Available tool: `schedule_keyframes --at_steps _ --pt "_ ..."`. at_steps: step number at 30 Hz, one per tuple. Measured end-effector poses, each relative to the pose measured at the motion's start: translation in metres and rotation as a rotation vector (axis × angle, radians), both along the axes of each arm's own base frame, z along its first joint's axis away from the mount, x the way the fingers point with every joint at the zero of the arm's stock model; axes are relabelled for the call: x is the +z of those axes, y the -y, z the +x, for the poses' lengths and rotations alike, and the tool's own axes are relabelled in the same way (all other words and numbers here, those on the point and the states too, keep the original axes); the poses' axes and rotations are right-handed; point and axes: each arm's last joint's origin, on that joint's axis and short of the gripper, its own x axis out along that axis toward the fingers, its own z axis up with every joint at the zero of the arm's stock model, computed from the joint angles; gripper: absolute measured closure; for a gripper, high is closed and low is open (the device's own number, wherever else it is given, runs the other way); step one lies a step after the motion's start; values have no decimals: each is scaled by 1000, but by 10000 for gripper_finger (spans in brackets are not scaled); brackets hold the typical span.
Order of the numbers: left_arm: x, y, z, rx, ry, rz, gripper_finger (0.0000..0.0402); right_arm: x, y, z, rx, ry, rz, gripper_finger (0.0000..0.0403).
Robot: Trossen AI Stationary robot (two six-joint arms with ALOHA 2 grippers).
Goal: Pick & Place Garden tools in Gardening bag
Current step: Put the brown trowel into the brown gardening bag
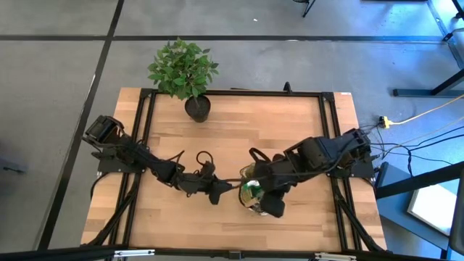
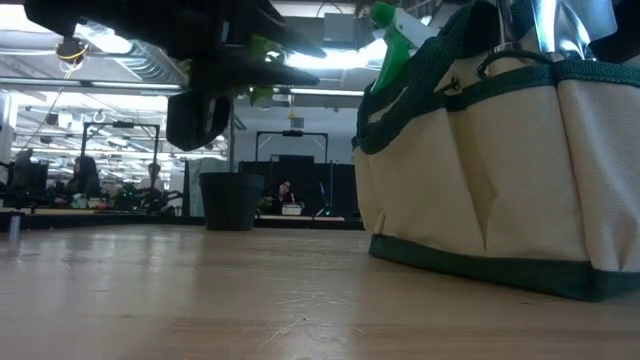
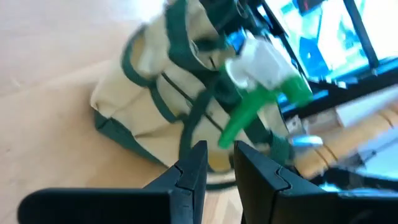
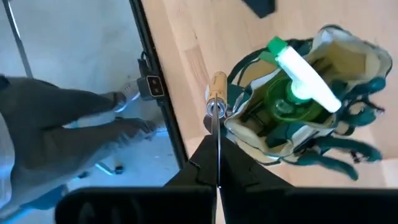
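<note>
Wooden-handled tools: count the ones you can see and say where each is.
1 for certain: a wooden-handled tool stands at the gardening bag's rim, just ahead of the shut right gripper. The spray bottle sits inside the bag. Others may be hidden.

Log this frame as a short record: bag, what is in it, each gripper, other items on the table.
bag: gardening bag, upright on the wooden table
contents: spray bottle standing inside
left gripper: left gripper beside the bag, fingers slightly apart, holding nothing visible
right gripper: right gripper above the bag, shut on wooden-handled tool
other: potted plant at the far edge
</note>
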Motion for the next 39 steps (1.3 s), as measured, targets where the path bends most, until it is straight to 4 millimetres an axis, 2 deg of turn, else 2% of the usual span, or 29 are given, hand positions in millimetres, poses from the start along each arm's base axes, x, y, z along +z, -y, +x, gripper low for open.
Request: schedule_keyframes --at_steps 3,6,12,15,20,26,31,35,39 --pt "1 -4 2 42 10 -18 329 5 4 -5 44 49 -56 403" --pt "4 -10 3 75 25 -49 329 13 18 -18 47 86 -107 403" --pt "17 -24 7 134 37 -68 329 -2 39 -42 82 6 -155 403" --pt "23 -29 11 165 11 -42 329 3 48 -57 117 31 -180 403" --pt "26 -37 18 162 -95 -2 329 11 58 -64 177 79 -198 403" --pt "22 -39 17 101 -192 20 329 16 63 -61 215 98 -169 403" --pt "20 -32 15 -50 -225 18 329 13 60 -55 229 75 -126 403" --pt "8 -28 15 -113 -296 20 329 10 56 -48 250 62 -93 403" --pt "-6 -33 25 -134 -308 18 329 14 49 -43 268 84 -102 403"
